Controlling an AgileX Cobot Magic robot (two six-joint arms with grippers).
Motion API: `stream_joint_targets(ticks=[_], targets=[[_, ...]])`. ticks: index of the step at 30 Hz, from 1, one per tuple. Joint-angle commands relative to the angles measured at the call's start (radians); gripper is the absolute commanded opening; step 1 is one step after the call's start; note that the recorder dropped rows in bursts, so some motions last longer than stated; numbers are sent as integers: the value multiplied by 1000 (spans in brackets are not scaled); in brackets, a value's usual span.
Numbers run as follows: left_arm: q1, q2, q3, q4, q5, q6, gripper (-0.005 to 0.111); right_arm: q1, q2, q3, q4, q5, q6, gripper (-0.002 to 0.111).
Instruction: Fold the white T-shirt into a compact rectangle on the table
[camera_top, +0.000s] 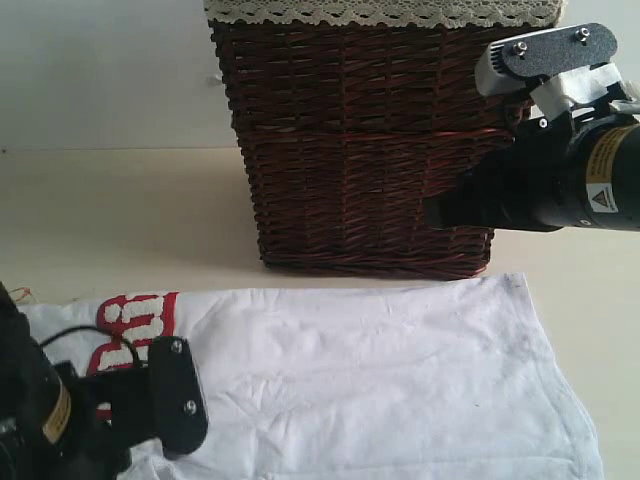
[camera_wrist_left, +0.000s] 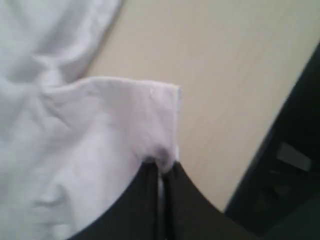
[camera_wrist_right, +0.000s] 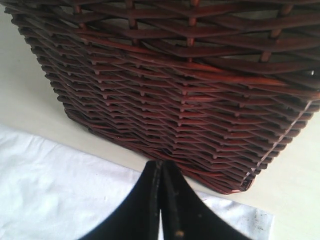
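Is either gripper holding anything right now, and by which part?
The left gripper pinches the white T-shirt at a hemmed edge, near its corner. The right gripper is shut on nothing, near the wicker basket.

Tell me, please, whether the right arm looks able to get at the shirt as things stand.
Probably yes: the right gripper hangs shut beside the basket, with the shirt spread beneath it and nothing between them; it would need to open first.

white T-shirt (camera_top: 380, 370): soft wrinkled cloth; basket (camera_top: 350, 150): glossy woven wicker; table (camera_top: 120, 210): smooth, matt.
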Motion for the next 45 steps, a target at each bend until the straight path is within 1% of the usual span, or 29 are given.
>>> stream_joint_targets(ticks=[1, 2, 5, 8, 11, 13, 15, 17, 19, 20, 21, 22, 23, 24, 26, 28, 30, 32, 33, 35, 39, 41, 45], targets=[[-5, -63, -68, 266, 9, -5, 0, -5, -2, 2, 3, -5, -6, 0], [-5, -65, -77, 350, 3, -5, 0, -5, -2, 2, 3, -5, -6, 0], [-5, -63, -80, 515, -38, -5, 0, -5, -2, 2, 3, -5, -6, 0], [-5, -63, -80, 617, -110, -5, 0, -5, -2, 2, 3, -12, -6, 0], [-5, -63, -80, 680, -208, -5, 0, -5, -2, 2, 9, -12, -6, 0], [-5, -63, -80, 691, -273, -5, 0, -5, -2, 2, 12, -12, -6, 0], [-5, -63, -80, 692, -308, -5, 1, -5, -2, 2, 12, -12, -6, 0], [-5, -63, -80, 705, -310, -5, 5, -5, -2, 2, 12, -12, -6, 0], [2, -63, -80, 707, -306, -9, 15, -5, -2, 2, 12, -12, -6, 0], [24, -63, -80, 698, -306, -20, 26, -5, -2, 2, 11, -14, -6, 0], [37, -63, -80, 698, -306, -36, 32, -5, -2, 2, 11, -14, -6, 0], [65, -63, -78, 696, -306, -71, 41, -5, -2, 2, 11, -14, -6, 0], [83, -63, -78, 696, -306, -92, 44, -5, -2, 2, 11, -12, -6, 0], [122, -63, -78, 707, -308, -134, 45, -5, -2, 2, 11, -3, -6, 0], [170, -63, -78, 711, -310, -171, 45, -5, -2, 2, 11, -1, -6, 0], [203, -63, -69, 642, -310, -169, 45, -5, -2, 2, 11, -1, -6, 0], [214, -48, -35, 586, -314, -145, 45, -5, -2, 2, 11, -4, -6, 0], [214, -26, 2, 516, -347, -90, 51, -5, -2, 2, 11, -6, -6, 0], [214, -1, 23, 415, -392, -19, 60, -5, -2, 2, 18, -6, -6, 0], [214, 35, 28, 369, -437, 16, 68, -5, -2, 2, 18, -6, -6, 0], [214, 109, 28, 367, -450, 19, 67, -5, -2, 2, 18, -15, -6, 0], [214, 141, 28, 395, -450, 19, 64, -5, -2, 2, 20, -20, -6, 0], [214, 139, 28, 407, -450, 19, 35, -5, -2, 2, 23, -20, -8, 0]])
